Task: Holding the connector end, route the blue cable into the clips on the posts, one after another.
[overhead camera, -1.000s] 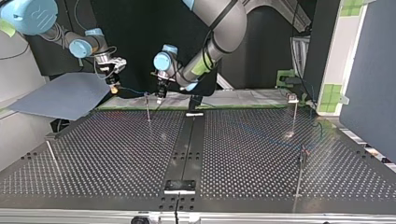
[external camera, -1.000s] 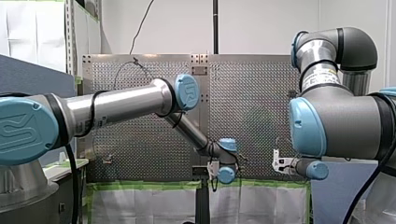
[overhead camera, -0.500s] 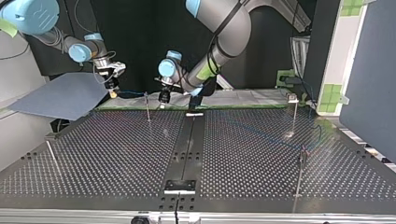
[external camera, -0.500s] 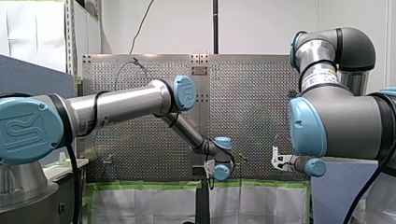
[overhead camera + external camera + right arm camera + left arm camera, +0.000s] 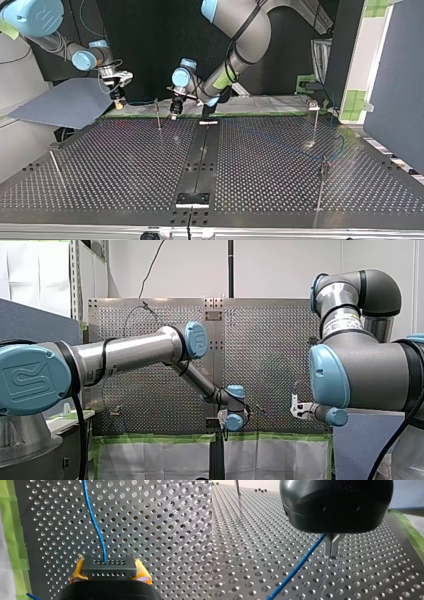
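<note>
1. Over the last second my left gripper point(image 5: 174, 109) had sunk lower and drifted slightly rightward in the upper middle of the top view. It ended just right of a thin post point(image 5: 158, 116). My right gripper point(image 5: 118, 102) had edged down and a touch leftward in the upper left.
2. The post stood between the two grippers. I judged that the stretch of blue cable point(image 5: 96, 527) between them was being brought down toward that post's clip, with the far-left post not yet reached.
3. In the right wrist view, the yellow pads point(image 5: 78, 568) were clamped on the black connector point(image 5: 109, 567). The cable left it straight ahead over the perforated table point(image 5: 162, 530).
4. In the left wrist view, the metal fingers point(image 5: 331, 546) met at their tips, close above the table. The cable emerged beside their base and ran away across the holes. Whether it was pinched between them could not be told.
5. The clip was too small to make out in the top view, and the cable between the grippers showed only as a faint thread there. Whether it had seated was unclear.
6. In the front view both grippers were hidden behind the arms' wrists.
</note>
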